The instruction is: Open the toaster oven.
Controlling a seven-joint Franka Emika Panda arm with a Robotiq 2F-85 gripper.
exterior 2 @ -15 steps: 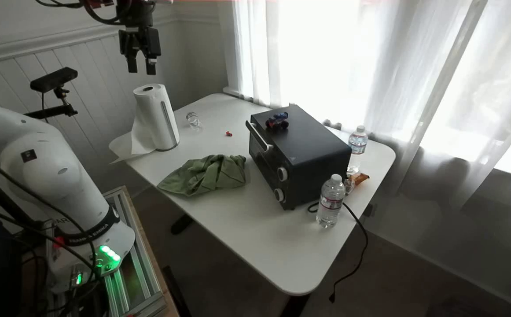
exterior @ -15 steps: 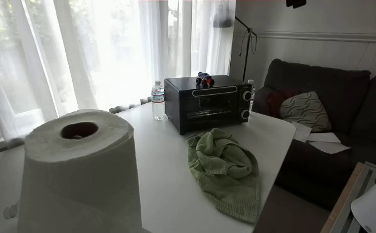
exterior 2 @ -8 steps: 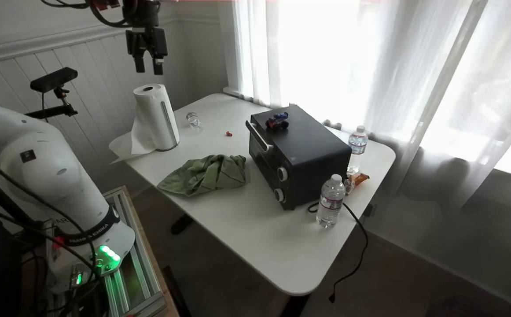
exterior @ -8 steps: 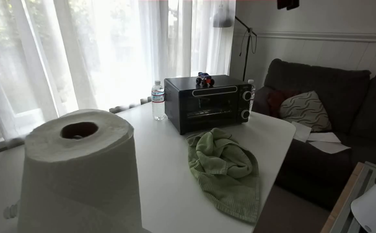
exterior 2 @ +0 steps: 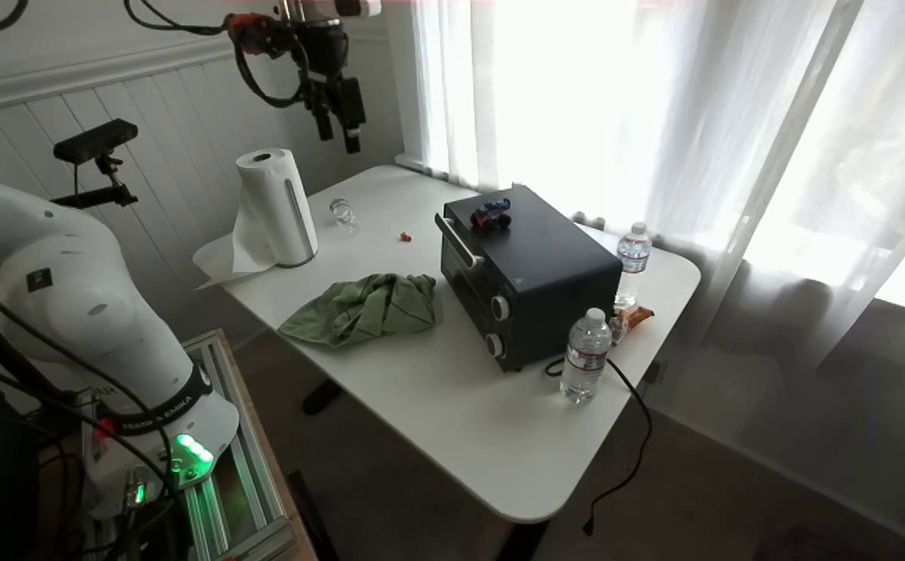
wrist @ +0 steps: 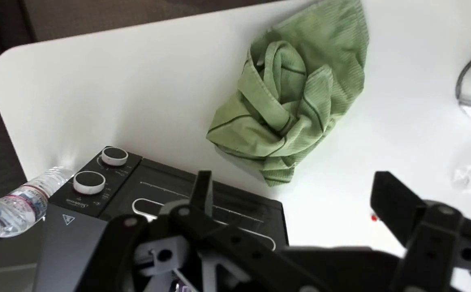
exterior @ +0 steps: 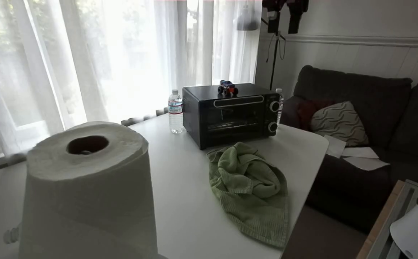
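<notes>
The black toaster oven (exterior: pixel 209 142) stands on the white table with its glass door shut; it shows in both exterior views (exterior 2: pixel 553 269) and in the wrist view (wrist: pixel 77 239). Its handle bar (exterior: pixel 238 101) runs along the top of the door, also seen in an exterior view (exterior 2: pixel 458 241). Two round knobs (exterior: pixel 274 106) sit beside the door. My gripper (exterior 2: pixel 340 142) is open and empty, in the air above the table, higher than the oven and apart from it. In the wrist view the open fingers (wrist: pixel 294 174) hide part of the door and handle.
A toy truck (exterior 2: pixel 491 214) sits on the oven's top. A green towel (exterior 2: pixel 374 308) lies in front of the door. Water bottles (exterior 2: pixel 586 354) (exterior: pixel 175 111) flank the oven. A paper towel roll (exterior 2: pixel 277 206) stands at the table's end. A power cord (exterior 2: pixel 639 436) hangs off the edge.
The gripper has moved over the table toward the oven and a little lower, and it has turned somewhat. It stays open. The oven, towel and toy have not moved.
</notes>
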